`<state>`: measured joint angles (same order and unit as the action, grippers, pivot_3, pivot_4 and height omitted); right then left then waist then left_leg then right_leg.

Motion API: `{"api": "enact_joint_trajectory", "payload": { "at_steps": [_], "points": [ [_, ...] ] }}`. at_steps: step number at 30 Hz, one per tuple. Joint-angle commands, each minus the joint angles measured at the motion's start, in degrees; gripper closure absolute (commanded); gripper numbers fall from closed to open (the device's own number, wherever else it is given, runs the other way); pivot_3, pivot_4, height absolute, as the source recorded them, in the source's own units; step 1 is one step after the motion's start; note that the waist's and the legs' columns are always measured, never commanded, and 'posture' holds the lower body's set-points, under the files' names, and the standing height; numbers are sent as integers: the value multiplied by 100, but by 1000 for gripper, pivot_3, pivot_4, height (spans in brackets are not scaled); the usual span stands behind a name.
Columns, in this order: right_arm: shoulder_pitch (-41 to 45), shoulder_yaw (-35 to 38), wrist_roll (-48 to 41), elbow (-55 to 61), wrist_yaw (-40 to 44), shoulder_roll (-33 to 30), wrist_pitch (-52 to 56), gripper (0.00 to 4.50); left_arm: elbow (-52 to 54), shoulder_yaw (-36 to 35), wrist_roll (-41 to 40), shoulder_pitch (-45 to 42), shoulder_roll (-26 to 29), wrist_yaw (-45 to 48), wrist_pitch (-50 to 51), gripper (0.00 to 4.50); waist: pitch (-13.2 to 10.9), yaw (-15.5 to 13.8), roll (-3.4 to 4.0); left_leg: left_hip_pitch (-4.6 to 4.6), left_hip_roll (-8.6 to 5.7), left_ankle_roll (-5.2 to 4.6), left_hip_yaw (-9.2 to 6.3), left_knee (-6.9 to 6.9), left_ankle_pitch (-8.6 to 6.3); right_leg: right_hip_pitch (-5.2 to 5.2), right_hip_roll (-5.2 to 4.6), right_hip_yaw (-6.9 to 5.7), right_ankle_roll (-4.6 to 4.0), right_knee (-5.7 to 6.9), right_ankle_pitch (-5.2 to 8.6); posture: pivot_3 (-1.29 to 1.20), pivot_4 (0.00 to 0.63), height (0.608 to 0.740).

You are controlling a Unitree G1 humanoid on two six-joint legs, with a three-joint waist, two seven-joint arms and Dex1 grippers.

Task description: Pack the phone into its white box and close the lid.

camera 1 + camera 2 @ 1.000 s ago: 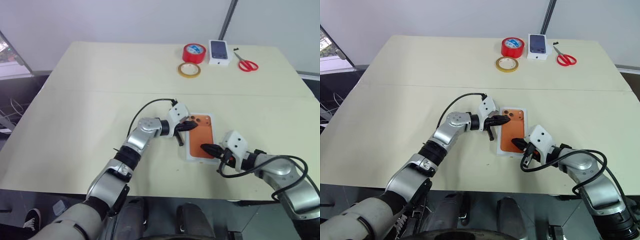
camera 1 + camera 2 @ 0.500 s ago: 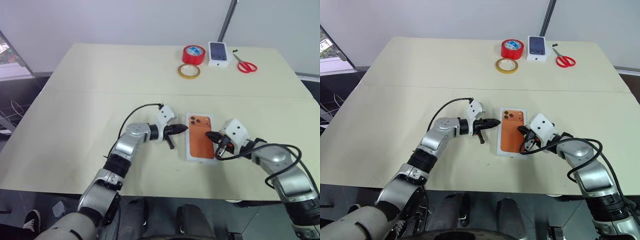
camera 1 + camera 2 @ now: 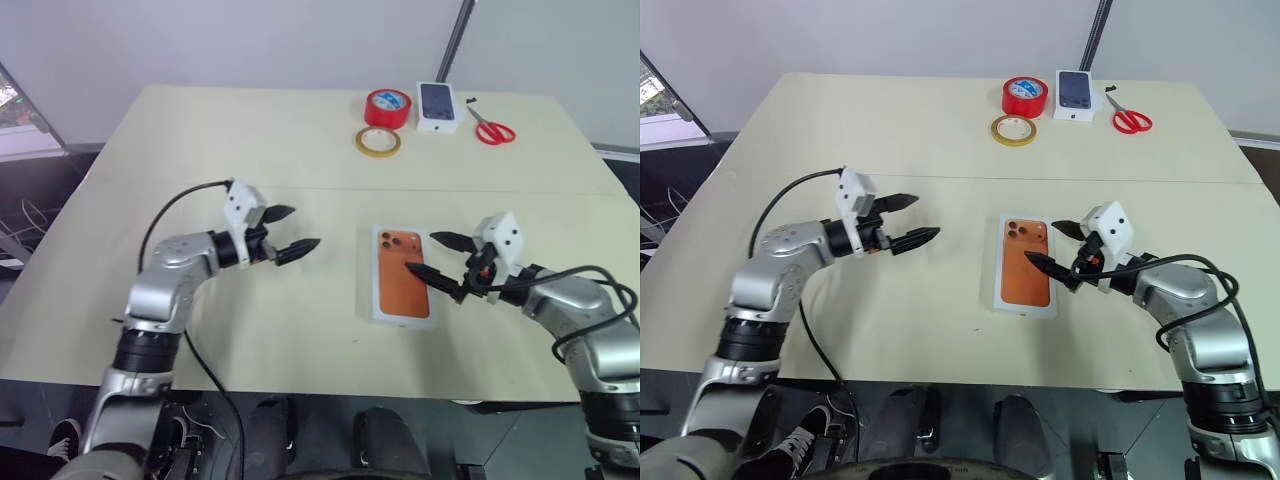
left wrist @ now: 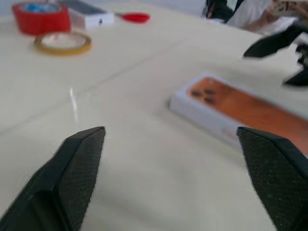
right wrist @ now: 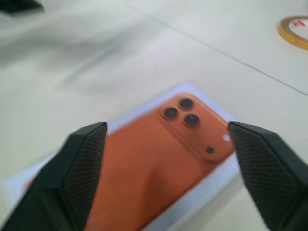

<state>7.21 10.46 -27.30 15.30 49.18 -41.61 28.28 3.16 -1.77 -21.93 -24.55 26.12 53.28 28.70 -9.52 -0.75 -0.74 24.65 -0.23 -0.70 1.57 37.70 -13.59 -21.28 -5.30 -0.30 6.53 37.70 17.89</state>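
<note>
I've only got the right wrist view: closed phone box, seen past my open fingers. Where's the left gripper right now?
Observer: The left gripper is open, over bare table well to the left of the white box, touching nothing.
Operator: What's at the far edge besides the tape ring?
Observer: A red tape roll, a small printed box and red scissors, all near the tape ring.
Operator: Is the phone fully seated?
Observer: From the head, I can't tell: the lid is closed, and the orange phone on it is a printed picture.
</note>
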Motion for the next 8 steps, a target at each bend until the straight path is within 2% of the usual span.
{"api": "enact_joint_trajectory", "payload": {
  "at_steps": [1, 4, 8],
  "points": [
    [-245, 287, 58, 141, 308, -273, -391, 513, 406, -357, -273, 251, 336, 96, 18, 55, 0, -2, 0, 0, -1, 0, 0, -2, 0, 0, -2, -1, -1, -3, 0, 0, 150, 728],
    [-558, 522, -149, -2, 687, -623, -223, 513, 303, -567, -172, 774, 836, 145, 18, 55, 1, 16, 2, -1, -3, 1, 2, -12, -1, 0, -8, 0, -2, -8, 0, 0, 150, 728],
    [-686, 477, 120, -375, 885, -955, -416, 513, 63, -872, -342, 1165, 1049, 131, -24, 55, 0, 25, 1, -14, -5, 3, 6, -44, 2, -2, -14, 2, -4, -20, -1, 0, 150, 728]
  ]
}}
